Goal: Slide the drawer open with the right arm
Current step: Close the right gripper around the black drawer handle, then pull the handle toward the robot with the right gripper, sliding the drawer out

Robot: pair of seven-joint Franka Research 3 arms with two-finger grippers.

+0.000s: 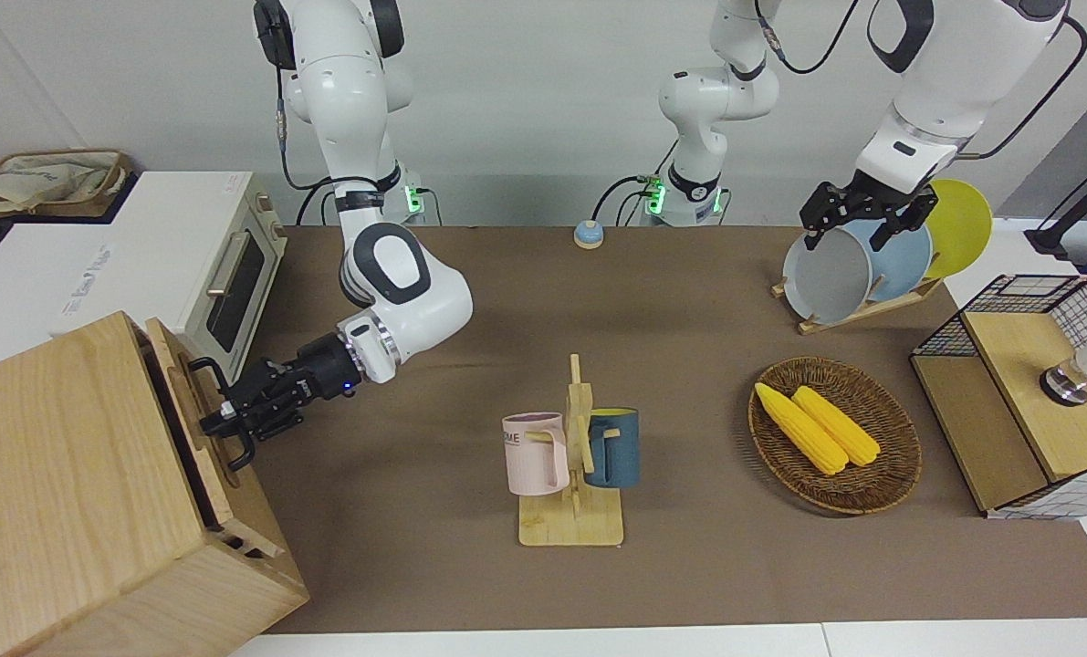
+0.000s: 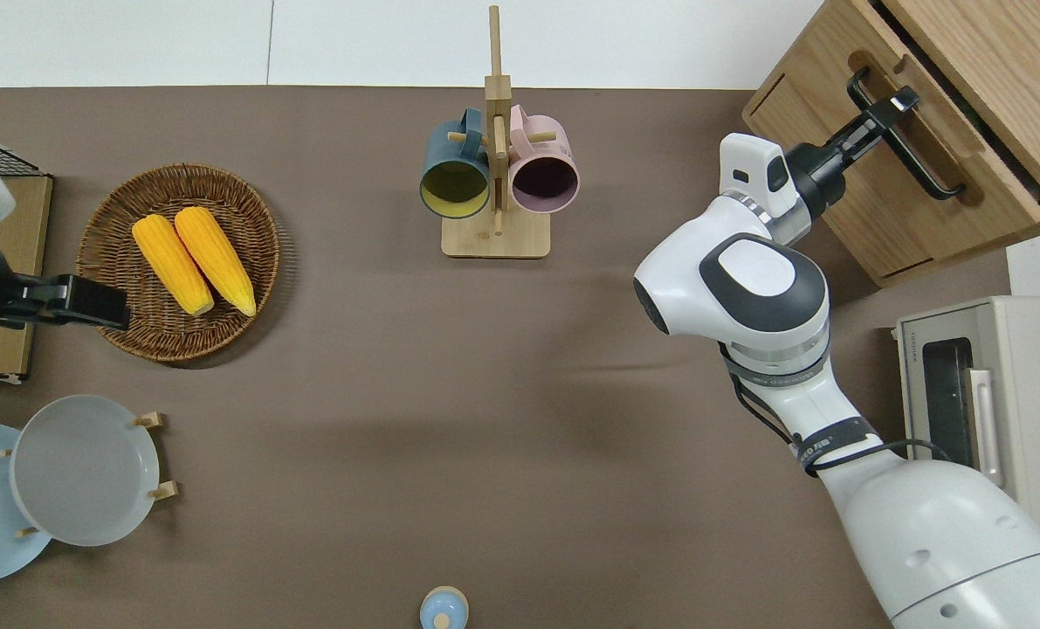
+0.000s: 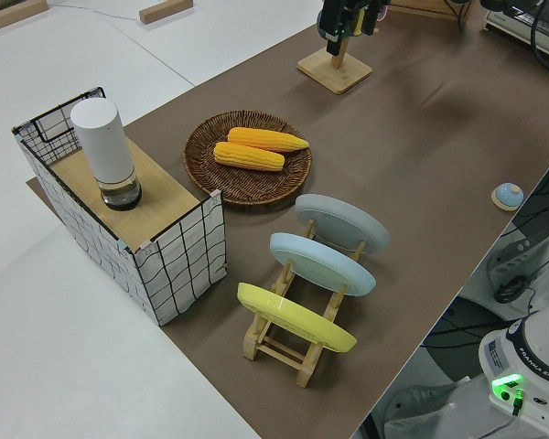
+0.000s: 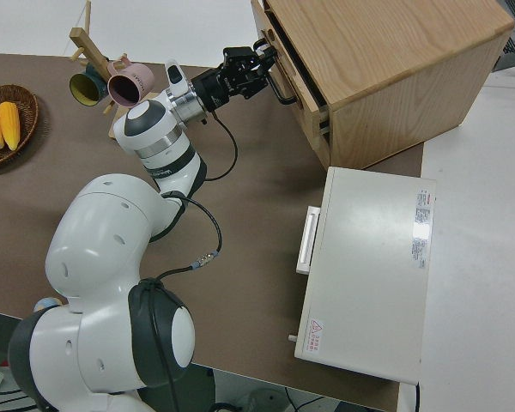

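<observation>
The big light wooden cabinet [image 1: 68, 474] stands at the right arm's end of the table. Its pale-wood drawer [image 1: 187, 383] is pulled out a short way, with a dark gap showing between the drawer front [image 2: 982, 166] and the cabinet body. My right gripper [image 1: 224, 424] is shut on the black bar handle [image 1: 244, 453], near the handle's end that is farther from the robots in the overhead view [image 2: 893, 107]. The right side view shows the same grip [image 4: 262, 62]. The left arm is parked.
A white toaster oven [image 1: 224, 274] stands beside the cabinet, nearer the robots. A mug rack [image 1: 570, 456] with a pink and a blue mug is mid-table. A basket with corn [image 1: 890, 474], a plate rack [image 1: 862, 265] and a wire-grid cabinet [image 1: 1027, 401] stand at the left arm's end.
</observation>
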